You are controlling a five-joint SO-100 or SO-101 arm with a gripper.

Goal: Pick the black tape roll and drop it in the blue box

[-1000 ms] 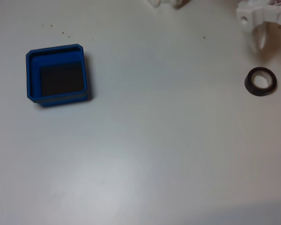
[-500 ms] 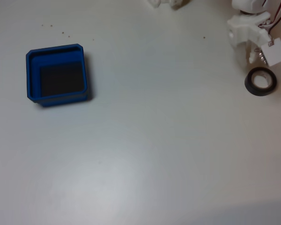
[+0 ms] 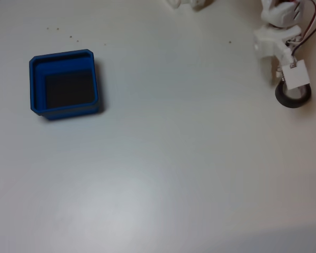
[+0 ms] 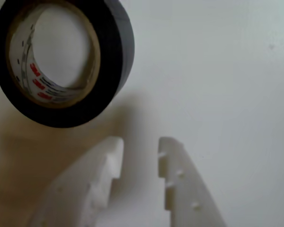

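Observation:
The black tape roll (image 3: pixel 292 103) lies flat on the white table at the far right of the fixed view, with its upper part covered by the arm's white camera block. My gripper (image 3: pixel 276 74) hangs right over the roll's upper left edge. In the wrist view the tape roll (image 4: pixel 116 52) sits at the upper left, with its pale printed core showing. There my gripper (image 4: pixel 139 146) is open by a narrow gap with nothing between its white fingers, and its tips are just short of the roll. The blue box (image 3: pixel 63 54) stands far off at the left, with nothing on its dark floor.
White arm parts (image 3: pixel 187 2) poke in at the top edge of the fixed view. Thin wires (image 3: pixel 305 21) loop beside the wrist. A few dark specks (image 3: pixel 58 29) dot the table above the box. Bare white table lies between the roll and the box.
The gripper has come down and turned at the wrist, so its camera block now overlaps the top of the tape roll. The roll and the box have not moved.

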